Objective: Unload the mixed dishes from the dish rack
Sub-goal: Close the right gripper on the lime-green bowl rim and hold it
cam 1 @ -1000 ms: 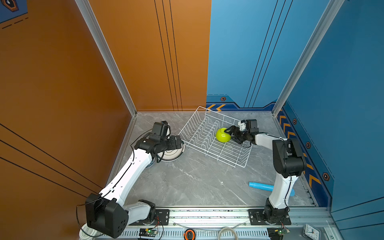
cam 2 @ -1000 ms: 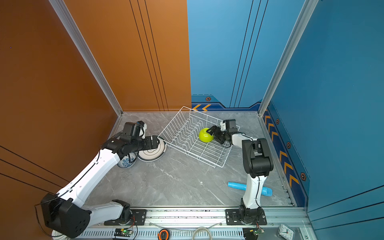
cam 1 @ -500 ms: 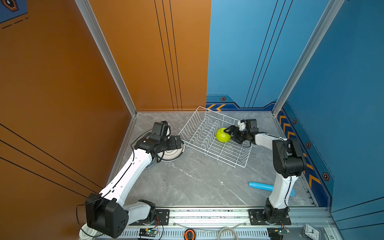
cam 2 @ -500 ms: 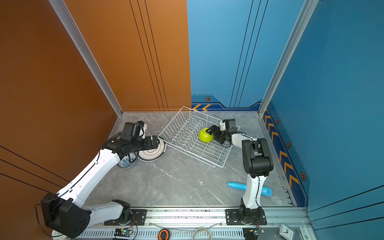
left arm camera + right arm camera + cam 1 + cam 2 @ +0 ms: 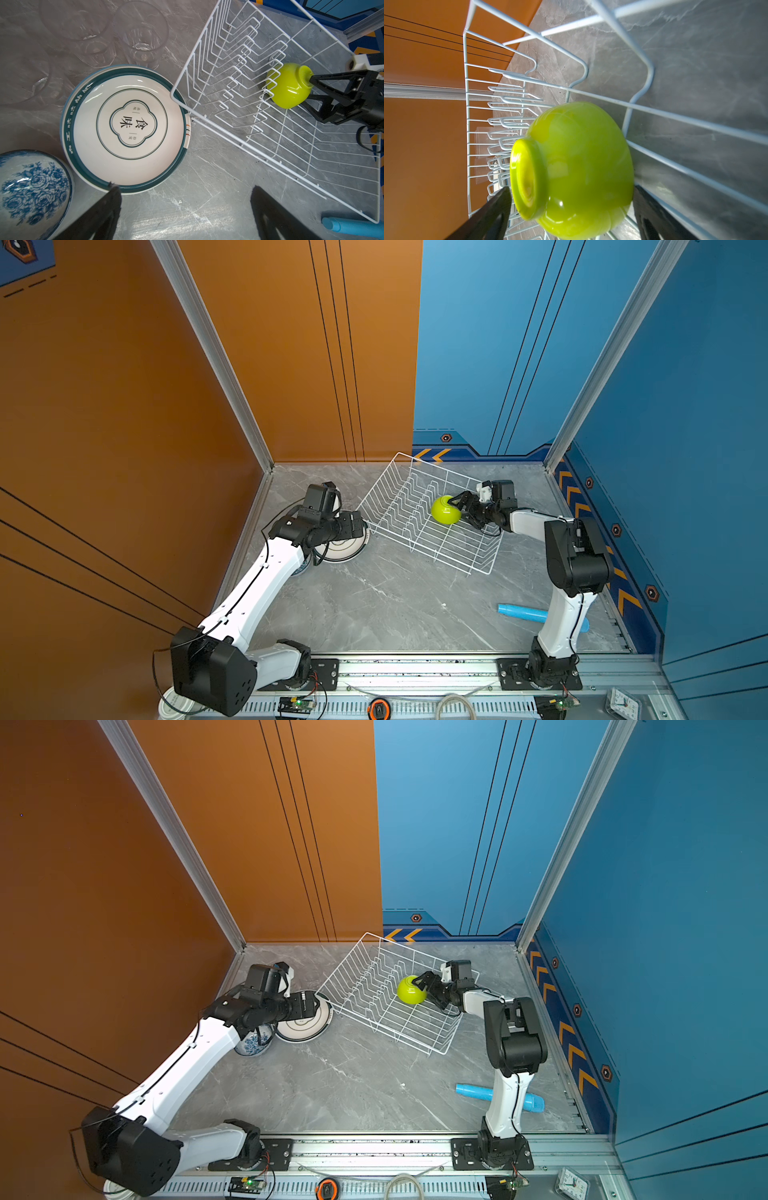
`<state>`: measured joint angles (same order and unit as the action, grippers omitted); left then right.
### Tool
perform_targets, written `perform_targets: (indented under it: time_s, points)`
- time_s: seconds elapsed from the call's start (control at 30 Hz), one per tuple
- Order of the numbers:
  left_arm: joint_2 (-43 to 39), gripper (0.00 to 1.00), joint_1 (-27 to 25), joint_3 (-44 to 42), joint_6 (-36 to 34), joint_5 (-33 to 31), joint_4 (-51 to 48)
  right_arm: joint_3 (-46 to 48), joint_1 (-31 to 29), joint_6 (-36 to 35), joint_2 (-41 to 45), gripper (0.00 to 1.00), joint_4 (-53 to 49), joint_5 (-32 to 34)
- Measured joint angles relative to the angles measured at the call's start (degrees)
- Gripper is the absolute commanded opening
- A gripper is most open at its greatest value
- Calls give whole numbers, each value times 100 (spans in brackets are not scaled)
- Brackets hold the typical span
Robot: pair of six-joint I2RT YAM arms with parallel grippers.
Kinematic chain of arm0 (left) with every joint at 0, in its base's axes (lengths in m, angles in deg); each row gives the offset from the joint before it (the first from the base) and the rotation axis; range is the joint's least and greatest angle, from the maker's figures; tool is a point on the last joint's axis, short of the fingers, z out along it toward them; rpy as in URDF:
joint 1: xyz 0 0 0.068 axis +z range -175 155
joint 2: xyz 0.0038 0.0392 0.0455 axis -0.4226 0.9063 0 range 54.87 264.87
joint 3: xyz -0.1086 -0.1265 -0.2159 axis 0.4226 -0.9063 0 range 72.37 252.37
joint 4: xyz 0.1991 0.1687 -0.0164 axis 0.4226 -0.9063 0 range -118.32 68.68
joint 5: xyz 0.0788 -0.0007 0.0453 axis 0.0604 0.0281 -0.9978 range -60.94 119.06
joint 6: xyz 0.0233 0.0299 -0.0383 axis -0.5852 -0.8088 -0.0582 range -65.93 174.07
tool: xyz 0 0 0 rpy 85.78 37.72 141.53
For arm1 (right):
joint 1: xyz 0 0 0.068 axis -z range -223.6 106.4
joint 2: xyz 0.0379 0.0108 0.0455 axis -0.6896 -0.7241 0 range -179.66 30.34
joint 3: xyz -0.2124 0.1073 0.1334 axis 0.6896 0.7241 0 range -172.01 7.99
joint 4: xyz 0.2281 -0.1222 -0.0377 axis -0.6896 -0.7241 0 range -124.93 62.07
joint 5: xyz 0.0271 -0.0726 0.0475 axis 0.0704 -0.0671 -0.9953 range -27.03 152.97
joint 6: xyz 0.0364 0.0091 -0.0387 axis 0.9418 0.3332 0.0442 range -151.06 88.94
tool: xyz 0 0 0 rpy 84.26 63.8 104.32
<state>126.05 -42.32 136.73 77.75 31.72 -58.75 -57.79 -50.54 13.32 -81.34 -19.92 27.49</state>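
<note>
The lime-green bowl lies tipped on its side in the white wire dish rack, foot towards the right arm. My right gripper is open, one finger by the bowl's foot and the other by its rim. My left gripper hangs open over the dark-rimmed plate, which lies on the table left of the rack on top of another plate. Beside it stand a white-and-blue patterned bowl and clear glass cups.
A light blue tube lies on the grey marble table near the right arm's base. The rack sits askew towards the back, its near corner touching the plate's edge. Orange and blue walls close in the left, back and right.
</note>
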Motion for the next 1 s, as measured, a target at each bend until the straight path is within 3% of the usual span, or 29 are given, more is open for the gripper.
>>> perform_targets:
  time_s: [0.27, 0.63, 0.83, 1.0]
  points:
    - [11, 98, 0, 0, 0, 26, 0, 68, -105, -22, 46, 91, 2, 164]
    - [20, 98, 0, 0, -2, 42, 0, 103, -142, 612, -247, 89, 872, -188]
    - [20, 98, 2, 0, -2, 42, 0, 81, -142, 675, -317, 77, 949, -195]
    - [22, 98, 2, 0, 0, 44, 0, 55, -125, 761, -326, 72, 1060, -249]
